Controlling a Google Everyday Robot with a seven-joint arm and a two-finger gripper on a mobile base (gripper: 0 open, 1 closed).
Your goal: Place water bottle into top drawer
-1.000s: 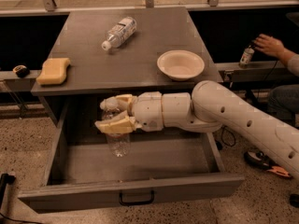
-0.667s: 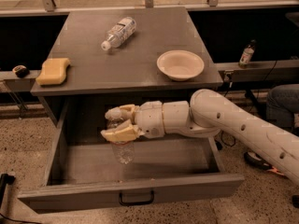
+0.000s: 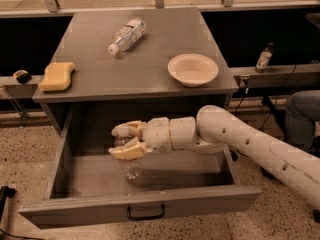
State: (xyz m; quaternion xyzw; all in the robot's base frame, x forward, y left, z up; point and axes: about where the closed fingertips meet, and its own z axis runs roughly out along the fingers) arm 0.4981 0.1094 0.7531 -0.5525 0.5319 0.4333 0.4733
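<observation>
Clear plastic water bottle (image 3: 131,167) upright inside open top drawer (image 3: 200,199); tool (image 3: 126,140) pinching its upper part.

No legible text on any object.

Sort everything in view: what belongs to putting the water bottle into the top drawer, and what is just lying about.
Job: water bottle, upright in the gripper, whose jaws are shut on it over the open top drawer.
Lying about: labelled bottle on its side, bowl and sponge on the cabinet top; small bottle on the right ledge.
</observation>
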